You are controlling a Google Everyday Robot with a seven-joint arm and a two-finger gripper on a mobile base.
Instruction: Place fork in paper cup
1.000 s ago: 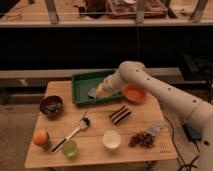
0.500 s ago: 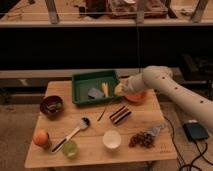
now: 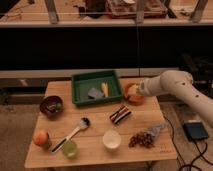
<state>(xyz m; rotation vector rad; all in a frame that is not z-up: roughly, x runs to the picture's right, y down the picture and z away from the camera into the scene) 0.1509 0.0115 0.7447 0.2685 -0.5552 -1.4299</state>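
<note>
The paper cup (image 3: 111, 139), small, white and upright, stands near the table's front edge, right of centre. I cannot make out the fork anywhere in this view. My gripper (image 3: 136, 90) is at the end of the white arm, which reaches in from the right. It hangs shut over the orange bowl (image 3: 132, 95) at the right of the green tray (image 3: 80, 94), and I see a pale yellowish piece in it. The gripper is well behind the cup and to its right.
The tray holds a grey piece (image 3: 94, 92) and a slim yellowish piece (image 3: 105, 89). A white-handled brush (image 3: 72, 134), a green cup (image 3: 70, 148) and an orange fruit (image 3: 40, 137) sit front left. A dark bowl (image 3: 51, 106) is at the left, a striped packet (image 3: 120, 114) mid-table, a brown cluster (image 3: 142, 139) front right.
The arm has swung to the right, from over the green tray to over the orange bowl. The things on the table have stayed put.
</note>
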